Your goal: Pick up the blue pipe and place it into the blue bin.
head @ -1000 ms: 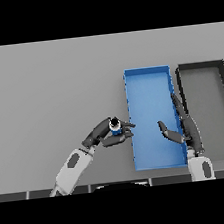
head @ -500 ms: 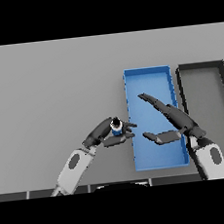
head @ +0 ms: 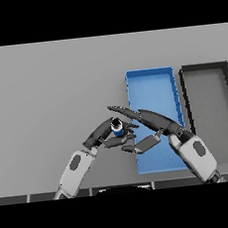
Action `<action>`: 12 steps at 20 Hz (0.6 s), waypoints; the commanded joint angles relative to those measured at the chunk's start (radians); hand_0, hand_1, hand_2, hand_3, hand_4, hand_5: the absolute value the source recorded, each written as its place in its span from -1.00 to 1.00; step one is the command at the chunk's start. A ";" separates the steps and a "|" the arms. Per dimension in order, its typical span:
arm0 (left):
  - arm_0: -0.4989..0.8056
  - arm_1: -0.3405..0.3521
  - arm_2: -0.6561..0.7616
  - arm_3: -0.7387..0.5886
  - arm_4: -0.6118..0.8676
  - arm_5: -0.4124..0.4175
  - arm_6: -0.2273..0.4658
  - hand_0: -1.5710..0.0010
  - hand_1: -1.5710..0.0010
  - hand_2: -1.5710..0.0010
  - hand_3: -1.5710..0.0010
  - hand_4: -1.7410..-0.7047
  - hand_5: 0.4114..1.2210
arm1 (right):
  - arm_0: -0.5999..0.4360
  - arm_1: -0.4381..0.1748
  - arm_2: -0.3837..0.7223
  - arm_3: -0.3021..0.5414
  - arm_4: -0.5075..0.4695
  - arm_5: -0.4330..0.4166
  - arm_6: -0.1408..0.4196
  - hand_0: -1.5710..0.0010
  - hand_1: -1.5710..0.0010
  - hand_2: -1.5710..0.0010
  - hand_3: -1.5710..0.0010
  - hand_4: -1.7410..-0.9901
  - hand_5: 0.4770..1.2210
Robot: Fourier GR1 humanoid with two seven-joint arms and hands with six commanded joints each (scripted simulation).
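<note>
Two dark hands, left hand (head: 107,134) pinching short blue pipe (head: 117,128), right hand (head: 154,121) spread, rectangular blue bin (head: 149,73).

no readable text, no labels (nor numbers); no signs

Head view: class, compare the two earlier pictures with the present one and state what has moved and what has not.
The right hand swung left from over the blue bin, its straight fingers now reaching past the bin's left edge to the blue pipe. The left hand stayed curled round the pipe, left of the bin. The bin and the dark bin did not move.
</note>
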 commanded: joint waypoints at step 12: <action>0.019 -0.030 0.031 0.020 -0.047 -0.049 0.063 -1.00 -1.00 -1.00 -1.00 -0.65 1.00 | -0.239 0.078 0.044 0.185 0.003 0.074 0.063 0.35 0.32 0.31 0.49 0.09 -0.97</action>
